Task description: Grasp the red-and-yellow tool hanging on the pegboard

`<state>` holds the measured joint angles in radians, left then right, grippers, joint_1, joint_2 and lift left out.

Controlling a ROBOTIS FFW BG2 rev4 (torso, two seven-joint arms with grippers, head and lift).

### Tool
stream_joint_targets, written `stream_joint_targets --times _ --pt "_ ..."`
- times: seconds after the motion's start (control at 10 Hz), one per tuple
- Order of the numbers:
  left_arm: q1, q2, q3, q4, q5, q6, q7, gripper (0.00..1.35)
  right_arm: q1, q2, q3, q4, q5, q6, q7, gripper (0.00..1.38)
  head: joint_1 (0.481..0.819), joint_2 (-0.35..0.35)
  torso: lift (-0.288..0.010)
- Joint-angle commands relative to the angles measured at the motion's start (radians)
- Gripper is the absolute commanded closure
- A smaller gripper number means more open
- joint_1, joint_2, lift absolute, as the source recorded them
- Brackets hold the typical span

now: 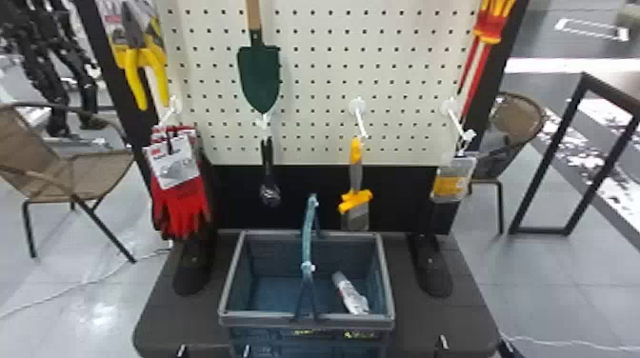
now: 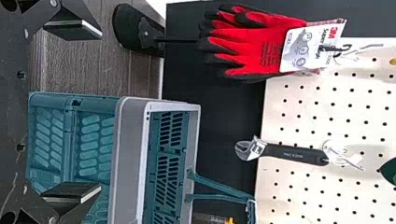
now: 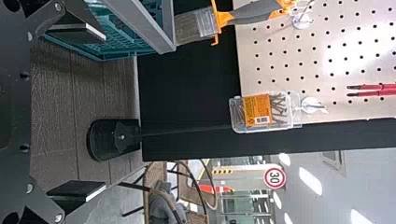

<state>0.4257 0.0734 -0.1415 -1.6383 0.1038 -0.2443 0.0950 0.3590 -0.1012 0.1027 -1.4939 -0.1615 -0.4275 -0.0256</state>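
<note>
The red-and-yellow tool [image 1: 490, 24] hangs in the upper right corner of the head view, against the right edge of the pegboard [image 1: 405, 71]. Its chunky handles are at the top and thin red shafts slant down and slightly left, so the long axis is close to vertical. From the right wrist camera I see those shafts [image 3: 373, 89] as two slim, smooth red rods beyond the clear packet of screws [image 3: 264, 112], which puts the tool above and ahead of the right gripper [image 3: 79, 109]. I judge that arm the nearer one. Its flat black fingers are spread wide apart, holding nothing. The left gripper [image 2: 77, 109] is likewise spread and empty, low by the slatted basket [image 2: 130, 158] and facing the red gloves [image 2: 252, 42], well apart from the target. The handles look like moulded plastic, rounded and thick enough to clamp, while the shafts seem too thin. The board is cream and perforated.
</note>
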Motion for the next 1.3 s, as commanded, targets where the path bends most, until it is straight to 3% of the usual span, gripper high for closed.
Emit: stream_joint_targets --times 0.0,0.4,0.6,0.9,1.2 --pt "0.001 0.0 -0.001 0.0 0.001 0.0 0.0 0.16 -0.002 0.0 0.0 0.004 -0.001 -0.003 0.001 0.18 0.549 0.0 -0.1" --pt "-0.001 0.0 -0.001 0.0 0.001 -0.001 0.0 0.16 -0.037 -0.008 -0.003 -0.049 0.0 0.021 0.001 0.18 0.549 0.0 -0.1" --pt "0.001 0.0 -0.001 0.0 0.001 0.0 0.0 0.16 -0.061 -0.028 -0.038 -0.18 0.0 0.199 0.01 0.18 0.549 0.0 -0.1" --pt "-0.002 0.003 -0.004 0.0 0.001 0.005 0.0 0.16 -0.204 -0.035 -0.189 -0.31 0.037 0.467 0.197 0.18 0.549 0.0 -0.1" --pt "-0.002 0.006 -0.006 -0.002 0.001 0.011 0.0 0.16 -0.362 -0.037 -0.29 -0.378 0.082 0.645 0.309 0.18 0.549 0.0 -0.1"
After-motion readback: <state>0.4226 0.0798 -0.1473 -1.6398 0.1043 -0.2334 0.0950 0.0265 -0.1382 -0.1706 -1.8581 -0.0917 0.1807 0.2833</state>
